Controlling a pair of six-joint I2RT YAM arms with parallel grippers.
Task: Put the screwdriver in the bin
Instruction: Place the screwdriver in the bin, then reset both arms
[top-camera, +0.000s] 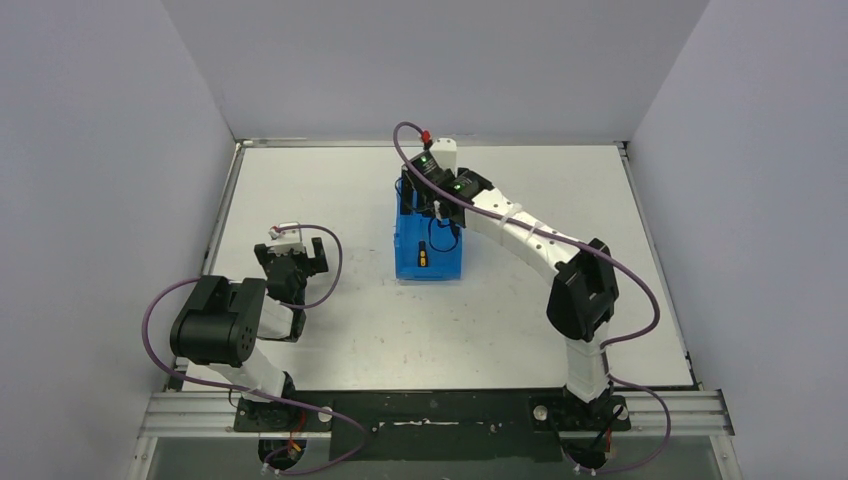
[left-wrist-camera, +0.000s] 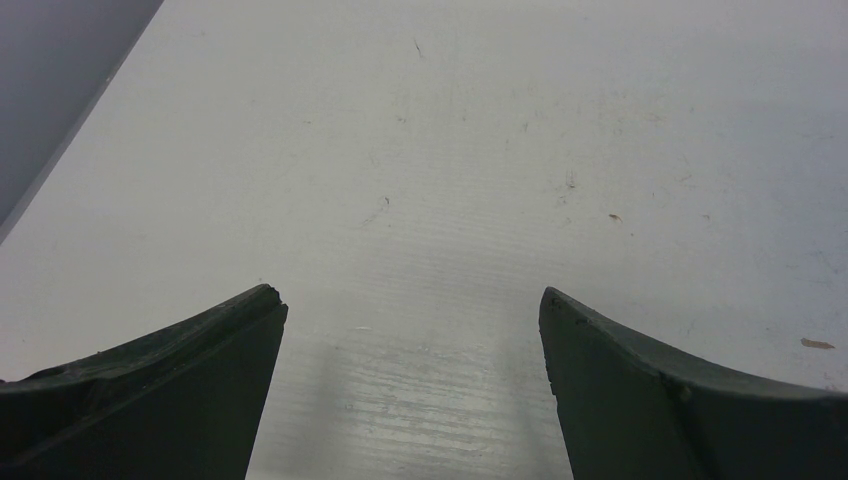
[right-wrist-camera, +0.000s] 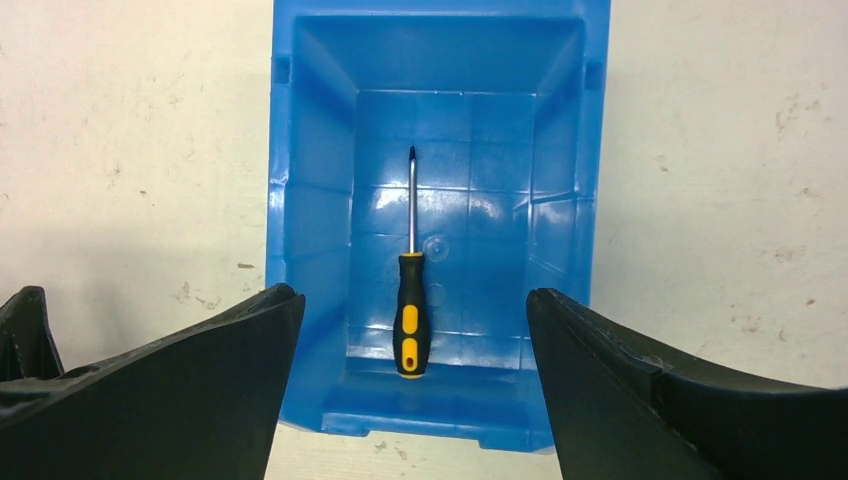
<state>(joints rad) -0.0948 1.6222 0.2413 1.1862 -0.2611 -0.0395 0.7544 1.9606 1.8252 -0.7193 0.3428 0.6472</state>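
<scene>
The bright blue bin (top-camera: 403, 262) stands in the middle of the table; it also fills the right wrist view (right-wrist-camera: 310, 230). The screwdriver (right-wrist-camera: 411, 315), with a thin silver shaft and a black and yellow handle, lies flat on the bin's floor; its handle shows in the top view (top-camera: 423, 256). My right gripper (right-wrist-camera: 412, 300) hangs open and empty above the bin's far end (top-camera: 418, 200), apart from the screwdriver. My left gripper (top-camera: 300, 252) is open and empty over bare table at the left, and it also shows in its own wrist view (left-wrist-camera: 412, 300).
The white table top (top-camera: 520, 330) is enclosed by grey walls at the back and on both sides. A silver rail runs along the near edge by the arm bases (top-camera: 430, 412). Purple cables loop around both arms.
</scene>
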